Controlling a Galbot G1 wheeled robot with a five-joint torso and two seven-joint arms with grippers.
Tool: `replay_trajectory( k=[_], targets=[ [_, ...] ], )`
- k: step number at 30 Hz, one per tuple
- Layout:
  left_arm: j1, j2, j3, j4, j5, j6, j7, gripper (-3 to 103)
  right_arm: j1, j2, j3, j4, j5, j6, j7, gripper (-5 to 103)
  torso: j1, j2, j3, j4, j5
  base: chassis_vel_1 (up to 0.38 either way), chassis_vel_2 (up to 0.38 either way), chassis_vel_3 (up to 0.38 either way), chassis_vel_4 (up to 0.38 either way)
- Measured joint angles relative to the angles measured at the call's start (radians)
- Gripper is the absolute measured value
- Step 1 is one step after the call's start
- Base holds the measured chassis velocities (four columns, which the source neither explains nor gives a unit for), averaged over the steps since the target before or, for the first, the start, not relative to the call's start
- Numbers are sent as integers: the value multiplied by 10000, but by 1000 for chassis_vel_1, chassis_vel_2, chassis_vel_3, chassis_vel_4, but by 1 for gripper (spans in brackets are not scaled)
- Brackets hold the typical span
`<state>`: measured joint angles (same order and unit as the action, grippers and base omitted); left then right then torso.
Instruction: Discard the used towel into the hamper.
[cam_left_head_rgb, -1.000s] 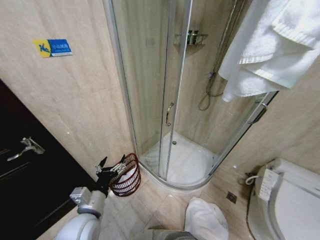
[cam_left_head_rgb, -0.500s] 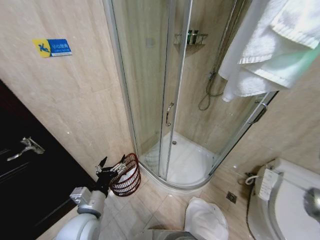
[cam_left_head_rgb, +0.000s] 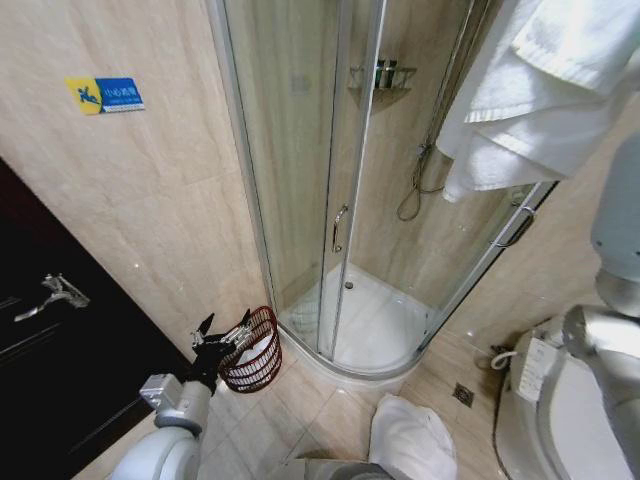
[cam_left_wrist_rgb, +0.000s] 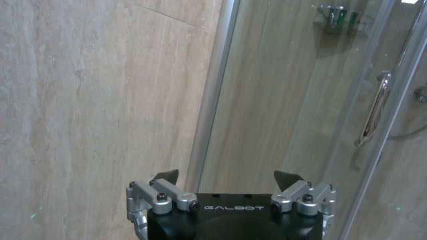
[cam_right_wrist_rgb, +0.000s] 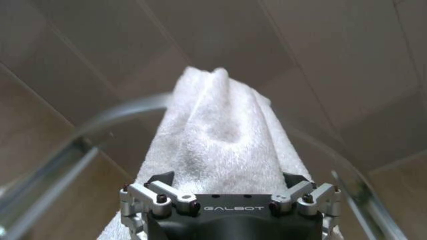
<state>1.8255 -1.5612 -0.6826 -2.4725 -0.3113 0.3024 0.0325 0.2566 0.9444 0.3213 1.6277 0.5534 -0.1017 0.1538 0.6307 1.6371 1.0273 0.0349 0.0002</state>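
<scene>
A white towel (cam_left_head_rgb: 540, 90) hangs over the top of the shower screen at the upper right. In the right wrist view the same towel (cam_right_wrist_rgb: 220, 135) lies straight ahead of my right gripper (cam_right_wrist_rgb: 228, 177), which is open with its fingertips spread to either side of the cloth. My right arm (cam_left_head_rgb: 618, 240) rises along the right edge of the head view. The reddish-brown wire hamper (cam_left_head_rgb: 268, 368) stands on the floor by the shower's corner, with something white inside. My left gripper (cam_left_head_rgb: 225, 326) hovers open just beside its rim and holds nothing (cam_left_wrist_rgb: 227, 176).
A second white cloth (cam_left_head_rgb: 410, 438) lies crumpled on the floor tiles in front of me. The curved glass shower enclosure (cam_left_head_rgb: 330, 200) fills the middle, a toilet (cam_left_head_rgb: 570, 410) stands at the right, and a dark door (cam_left_head_rgb: 50, 330) is at the left.
My right arm has risen into the head view at the right edge, up towards the hanging towel, whose folds have shifted slightly. The left arm and hamper have not moved.
</scene>
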Motion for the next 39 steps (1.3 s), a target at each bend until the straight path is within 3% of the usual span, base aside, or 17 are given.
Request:
replay_trajectory(
  k=[5, 8, 10, 13, 20, 25, 29, 39],
  targets=[
    [0, 0, 0, 0, 0, 1, 0, 97, 21, 102, -43, -244, 21, -269, 184, 103, -1, 0, 0, 0, 0, 0, 0, 0, 0],
    [0, 0, 0, 0, 0, 0, 0, 97, 51, 138, -93, -344, 188, -364, 213, 95, -1, 0, 0, 1, 0, 0, 0, 0, 0],
    [0, 0, 0, 0, 0, 0, 0, 97, 86, 140, -123, -392, 314, -399, 220, 85, -1, 0, 0, 1, -3, 0, 0, 0, 0],
    [0, 0, 0, 0, 0, 0, 0, 97, 103, 132, -136, -401, 364, -414, 215, 80, -1, 0, 0, 1, -2, 0, 0, 0, 0],
    [0, 0, 0, 0, 0, 0, 0, 97, 105, 16, -160, -367, 502, -419, 146, 47, -1, 1, 0, 1, -2, 0, 0, 0, 0],
    [0, 0, 0, 0, 0, 0, 0, 97, 116, -61, -163, -336, 575, -424, 113, 37, -1, 2, 0, 1, -1, 0, 0, 0, 0],
    [0, 0, 0, 0, 0, 0, 0, 97, 117, -137, -169, -276, 686, -433, 81, 17, -1, 2, -1, 1, -1, 0, 0, 0, 0],
    [0, 0, 0, 0, 0, 0, 0, 97, 85, -214, -176, -202, 756, -372, -17, 12, -1, 2, 0, 1, -1, 0, 0, 0, 0]
  ],
)
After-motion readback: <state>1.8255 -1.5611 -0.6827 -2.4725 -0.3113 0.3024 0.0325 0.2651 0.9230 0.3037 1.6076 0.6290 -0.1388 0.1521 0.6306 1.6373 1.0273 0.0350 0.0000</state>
